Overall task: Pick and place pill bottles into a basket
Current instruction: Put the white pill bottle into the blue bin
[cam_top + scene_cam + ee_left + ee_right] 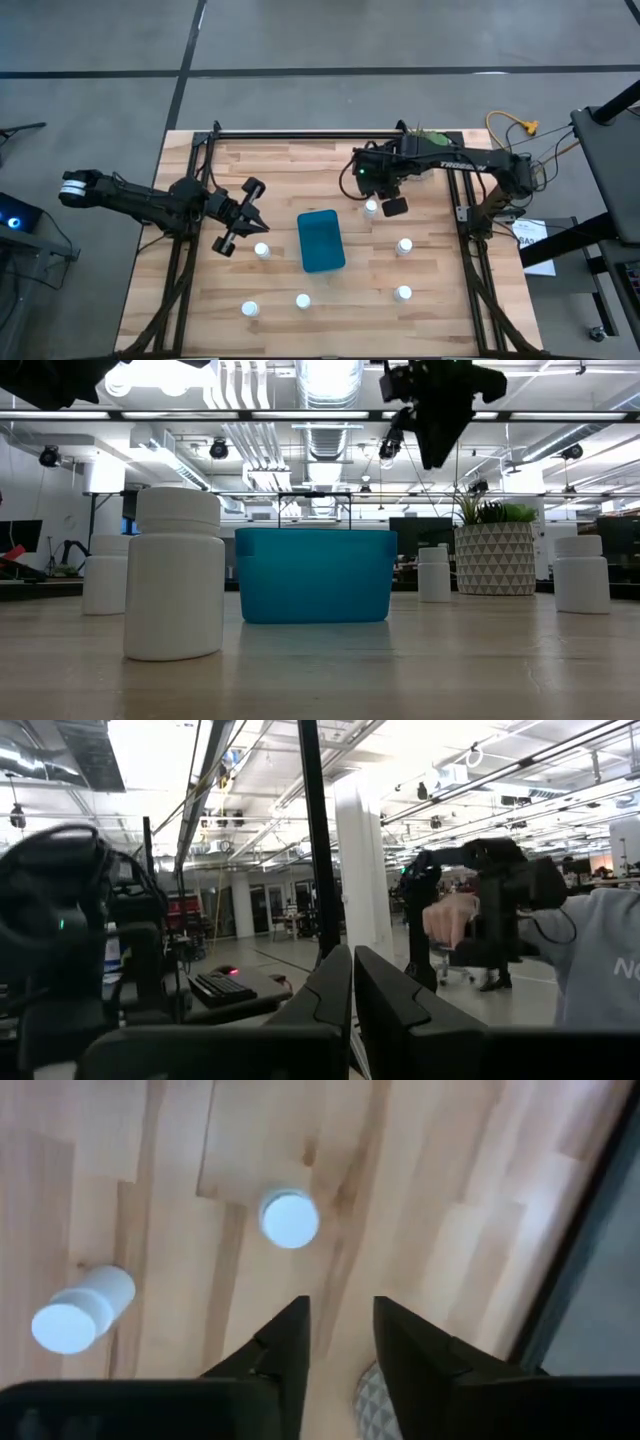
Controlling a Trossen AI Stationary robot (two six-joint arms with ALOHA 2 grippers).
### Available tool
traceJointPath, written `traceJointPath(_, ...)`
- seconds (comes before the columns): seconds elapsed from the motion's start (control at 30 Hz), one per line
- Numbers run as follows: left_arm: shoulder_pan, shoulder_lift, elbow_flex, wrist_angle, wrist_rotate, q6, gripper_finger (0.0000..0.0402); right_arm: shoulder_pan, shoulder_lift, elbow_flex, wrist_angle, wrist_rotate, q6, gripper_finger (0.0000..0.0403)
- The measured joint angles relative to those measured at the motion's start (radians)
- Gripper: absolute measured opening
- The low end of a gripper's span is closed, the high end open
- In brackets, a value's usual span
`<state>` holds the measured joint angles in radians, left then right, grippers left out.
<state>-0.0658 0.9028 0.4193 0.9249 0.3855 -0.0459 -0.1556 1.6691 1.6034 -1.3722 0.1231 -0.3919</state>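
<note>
Left gripper (252,212) is parked over the counter's (440,330) left part, just left of the basket, fingers (330,995) clenched on nothing; in its wrist view they point out into the room, so it is judged idle.

Six pill bottles are seen upright on the counter, none in the basket yet. Left to right in the high view: one at the near left (250,309), one just below the left gripper (262,251), one near centre front (303,300). The teal basket (321,240) sits mid-counter, apparently empty, presumably central so both arms reach it.

Further right: a bottle (371,208) close under the right gripper, then two more (404,245) and (403,293), well apart.

Right gripper (385,200) hangs above the counter right of the basket, fingers (283,1342) partly spread, nothing between them. Its wrist view shows a bottle cap (290,1218) ahead, so a descent onto a bottle is judged to be starting.

A white pot with plant (495,550) stands at the far edge; in the high view it is mostly hidden by the right arm. A person's hand (450,918) and sleeve show beyond the counter. The basket's inside cannot be checked from the low view.
</note>
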Motion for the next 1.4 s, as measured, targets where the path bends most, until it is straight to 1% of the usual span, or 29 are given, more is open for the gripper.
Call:
traceJointPath(0.2,0.0,0.0,0.0,0.0,0.0,0.0,0.0,-0.003,0.001,-0.081,0.055,-0.02,-0.004,0.0156)
traceJointPath(0.37,0.0,0.0,0.0,0.0,0.0,0.0,0.0,-0.003,0.002,-0.116,0.085,-0.02,-0.001,0.0191)
traceJointPath(0.63,0.0,0.0,0.0,0.0,0.0,0.0,0.0,-0.007,0.002,-0.177,0.168,-0.03,0.001,0.0226)
traceJointPath(0.77,0.0,0.0,0.0,0.0,0.0,0.0,0.0,-0.014,0.002,-0.2,0.203,-0.031,0.016,0.0232)
traceJointPath(0.97,0.0,0.0,0.0,0.0,0.0,0.0,0.0,-0.022,0.001,-0.271,0.282,-0.121,0.005,0.0233)
traceJointPath(1.1,0.0,0.0,0.0,0.0,0.0,0.0,0.0,-0.022,0.002,-0.313,0.316,-0.124,-0.015,0.0233)
traceJointPath(1.4,0.0,0.0,0.0,0.0,0.0,0.0,0.0,-0.026,0.001,-0.34,0.392,-0.125,-0.035,0.0233)
